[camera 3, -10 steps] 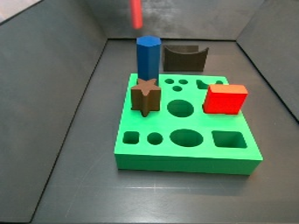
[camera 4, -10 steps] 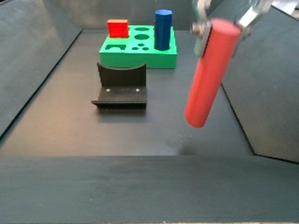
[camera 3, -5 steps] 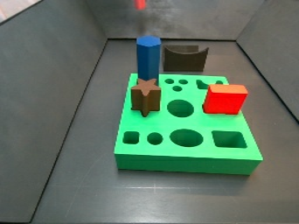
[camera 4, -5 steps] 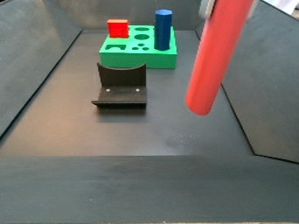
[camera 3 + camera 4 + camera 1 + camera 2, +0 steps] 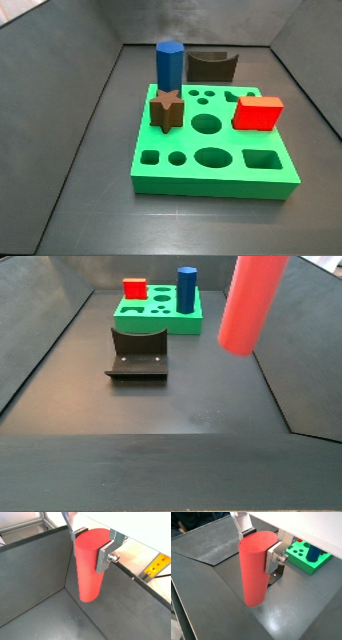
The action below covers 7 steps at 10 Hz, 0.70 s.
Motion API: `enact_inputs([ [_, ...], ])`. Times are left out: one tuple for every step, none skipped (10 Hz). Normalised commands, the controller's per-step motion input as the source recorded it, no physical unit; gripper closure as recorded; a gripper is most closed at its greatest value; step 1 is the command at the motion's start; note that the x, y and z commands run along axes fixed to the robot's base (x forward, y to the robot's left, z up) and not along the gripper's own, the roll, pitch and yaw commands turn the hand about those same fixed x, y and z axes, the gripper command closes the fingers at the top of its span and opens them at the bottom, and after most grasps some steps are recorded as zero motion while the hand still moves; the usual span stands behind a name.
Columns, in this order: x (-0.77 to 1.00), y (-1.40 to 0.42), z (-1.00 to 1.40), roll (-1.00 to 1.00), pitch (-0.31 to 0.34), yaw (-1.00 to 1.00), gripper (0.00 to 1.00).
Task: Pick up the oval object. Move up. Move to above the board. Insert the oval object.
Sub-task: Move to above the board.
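My gripper [image 5: 92, 536] is shut on the oval object [image 5: 89, 567], a tall smooth red-pink peg that hangs upright from the fingers [image 5: 105, 554], well above the dark floor. Both wrist views show it, the gripper [image 5: 258, 542] clamping the peg [image 5: 254, 569] near its top. In a side view the peg [image 5: 250, 301] hangs high, its top and the gripper cut off by the frame edge. The board [image 5: 211, 141], a thick green block with cut-out holes, lies on the floor; it also shows far back [image 5: 158, 313] and behind the peg [image 5: 309, 557]. Gripper and peg are out of the side view facing the board.
A blue hexagonal prism [image 5: 168, 65], a red cube [image 5: 258, 112] and a brown star-shaped piece [image 5: 166, 110] stand in the board. The dark fixture [image 5: 138, 353] stands on the floor between the board and the peg; it also shows behind the board [image 5: 211, 66]. Grey walls enclose the floor.
The gripper has risen with the oval object: the peg has climbed in one side view and has left the top of the other. Board and pieces have not moved.
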Motion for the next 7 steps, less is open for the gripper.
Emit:
enact_inputs([
  [0.08,-1.00,0.01,-0.09,0.580,-0.48,1.00],
  [0.08,-1.00,0.01,-0.06,0.518,-0.41,1.00],
  [0.08,-1.00,0.01,-0.02,0.434,-0.29,1.00],
  [0.08,-1.00,0.01,-0.03,0.270,-0.12,1.00],
  [0.08,-1.00,0.01,-0.01,0.183,-0.06,1.00],
  [0.08,-1.00,0.01,-0.01,0.097,-0.03,1.00],
  [0.08,-1.00,0.02,-0.02,0.065,-0.02,1.00],
])
